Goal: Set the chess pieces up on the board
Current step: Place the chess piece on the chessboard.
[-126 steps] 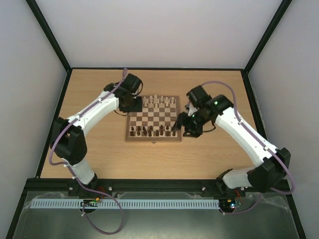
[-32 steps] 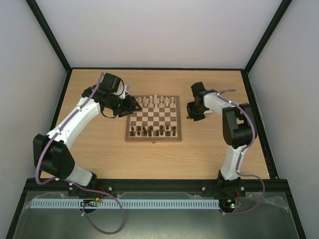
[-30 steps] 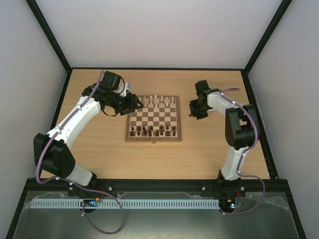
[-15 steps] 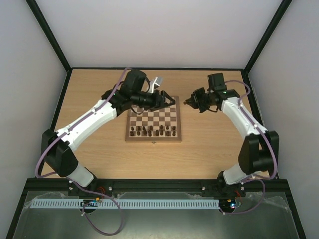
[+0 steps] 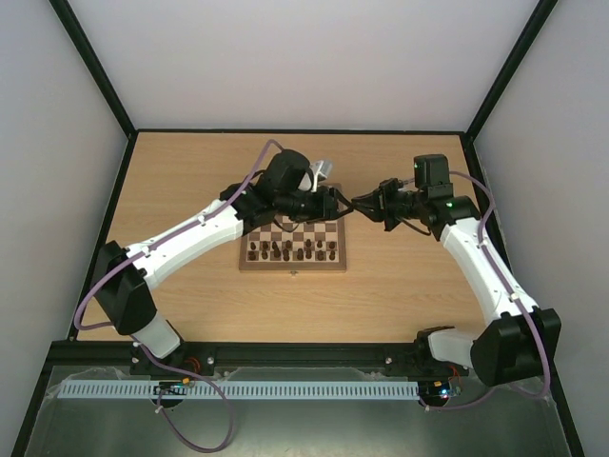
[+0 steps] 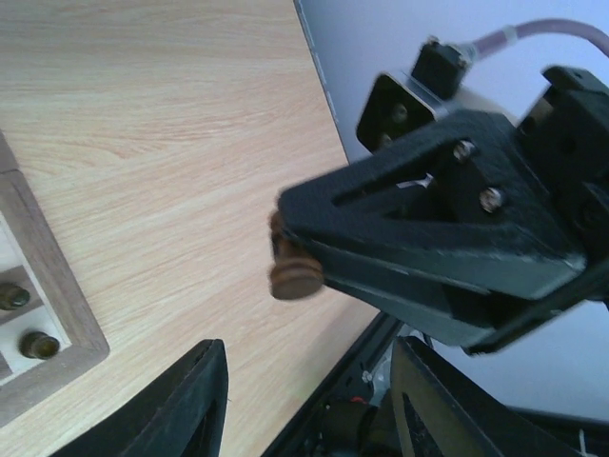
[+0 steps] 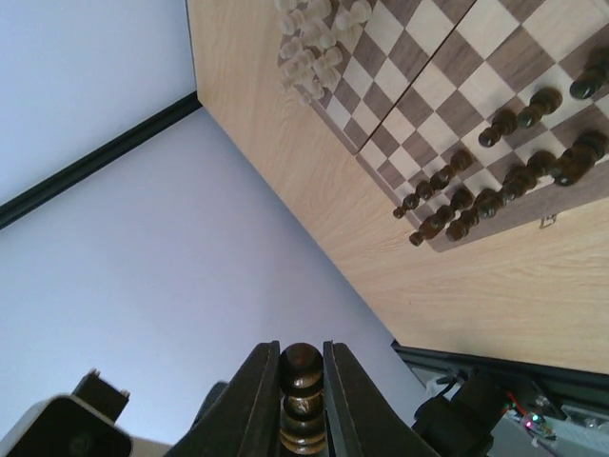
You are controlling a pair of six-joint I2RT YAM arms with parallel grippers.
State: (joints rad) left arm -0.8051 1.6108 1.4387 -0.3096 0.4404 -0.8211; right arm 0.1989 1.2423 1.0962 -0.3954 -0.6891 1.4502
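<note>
Most of the chess pieces (image 5: 290,250) stand in two slightly ragged rows along the lower edge of the board (image 5: 291,268), which lies mid-frame on the desk (image 5: 400,276). The pale chessmen (image 7: 314,38) crowd the opposite edge. One dark chessman (image 7: 303,400) is off the board, pinched between the narrowed fingers of the right claw (image 5: 361,202). The job therefore looks nearly finished, with that piece to be seated and perhaps some rows to be straightened. Both arms reach inward and meet tip to tip above the board's upper right corner. The left claw (image 5: 335,203) faces the right one, its fingers (image 6: 195,405) spread wide and empty, framing the offered piece as if for a handover.
</note>
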